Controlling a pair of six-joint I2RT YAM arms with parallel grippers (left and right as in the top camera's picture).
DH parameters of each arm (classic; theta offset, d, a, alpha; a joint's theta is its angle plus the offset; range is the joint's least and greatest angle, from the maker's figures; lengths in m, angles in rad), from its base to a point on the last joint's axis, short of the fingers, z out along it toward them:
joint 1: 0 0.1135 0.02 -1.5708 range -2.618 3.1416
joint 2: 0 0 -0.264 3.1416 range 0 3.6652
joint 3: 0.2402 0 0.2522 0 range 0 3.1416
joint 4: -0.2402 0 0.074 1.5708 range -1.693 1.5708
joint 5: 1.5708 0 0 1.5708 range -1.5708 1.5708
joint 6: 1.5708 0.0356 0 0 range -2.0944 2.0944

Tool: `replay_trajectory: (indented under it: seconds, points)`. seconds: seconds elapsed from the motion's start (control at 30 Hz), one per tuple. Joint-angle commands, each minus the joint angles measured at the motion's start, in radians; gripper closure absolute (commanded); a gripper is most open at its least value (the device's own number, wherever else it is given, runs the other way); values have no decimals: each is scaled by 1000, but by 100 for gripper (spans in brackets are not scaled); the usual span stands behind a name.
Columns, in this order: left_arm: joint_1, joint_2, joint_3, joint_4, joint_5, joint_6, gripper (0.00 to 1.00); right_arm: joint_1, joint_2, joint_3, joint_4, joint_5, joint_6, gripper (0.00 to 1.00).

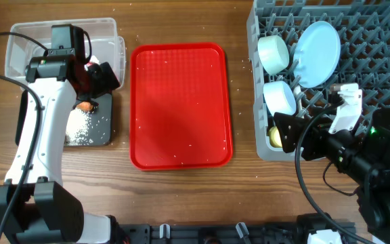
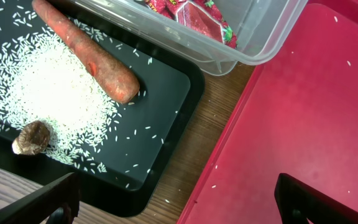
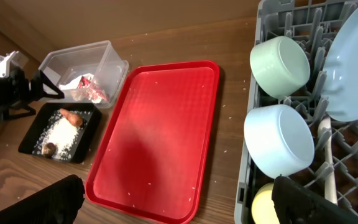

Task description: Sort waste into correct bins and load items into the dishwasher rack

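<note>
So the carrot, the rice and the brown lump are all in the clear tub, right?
No. The carrot, the rice and the brown lump are all in the black tray, not the clear tub; the left wrist view shows it. The tub holds the red wrapper.

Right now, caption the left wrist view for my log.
Carrot, rice and brown lump in black tray; wrapper in clear tub beside red tray.
</note>
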Motion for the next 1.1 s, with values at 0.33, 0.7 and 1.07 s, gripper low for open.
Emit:
replay_trajectory:
  seconds: [0.33, 0.7, 1.07]
  points:
    - [4, -14, -5, 0, -10, -5, 0, 8, -441, -664, 655, 245, -42, 0]
    - [4, -14, -5, 0, -10, -5, 0, 8, -764, -1072, 826, 192, -174, 0]
    - [4, -14, -5, 0, -10, -5, 0, 8, -792, -1112, 845, 200, -169, 0]
